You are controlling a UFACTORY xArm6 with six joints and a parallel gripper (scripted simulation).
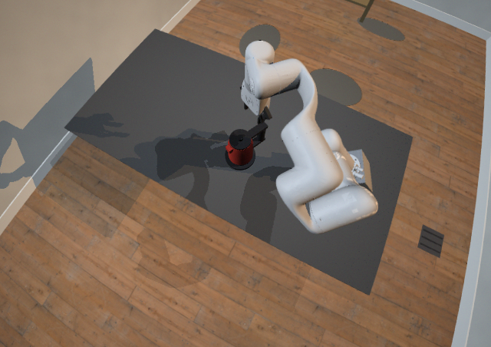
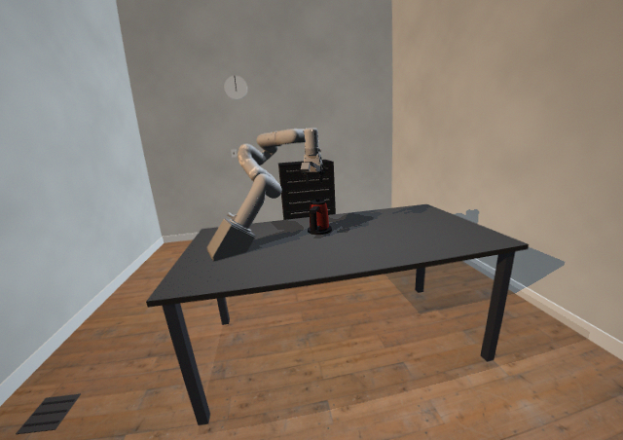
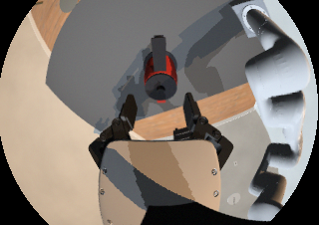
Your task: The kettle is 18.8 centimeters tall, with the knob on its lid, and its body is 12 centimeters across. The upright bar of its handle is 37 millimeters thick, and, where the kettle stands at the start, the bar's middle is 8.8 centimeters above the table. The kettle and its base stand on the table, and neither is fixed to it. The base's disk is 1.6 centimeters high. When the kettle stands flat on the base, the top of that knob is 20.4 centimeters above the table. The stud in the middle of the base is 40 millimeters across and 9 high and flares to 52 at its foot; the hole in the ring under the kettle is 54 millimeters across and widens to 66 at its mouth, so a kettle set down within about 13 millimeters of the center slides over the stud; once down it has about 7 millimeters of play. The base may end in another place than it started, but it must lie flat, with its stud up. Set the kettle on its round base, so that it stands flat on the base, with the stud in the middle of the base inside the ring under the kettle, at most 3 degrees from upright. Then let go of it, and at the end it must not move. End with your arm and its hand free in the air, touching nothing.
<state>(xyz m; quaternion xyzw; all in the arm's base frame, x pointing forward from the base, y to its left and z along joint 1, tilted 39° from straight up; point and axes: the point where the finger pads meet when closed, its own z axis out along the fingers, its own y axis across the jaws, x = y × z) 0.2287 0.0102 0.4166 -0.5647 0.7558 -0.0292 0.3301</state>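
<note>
We cannot see the stud of the round black base, because the red kettle with its black lid covers the disk's middle in every view. In the exterior view the black two-fingered gripper is too small for us to judge its fingers. In the wrist view the large white arm links are cut off by the round edge, and the dark grey table too.
</note>
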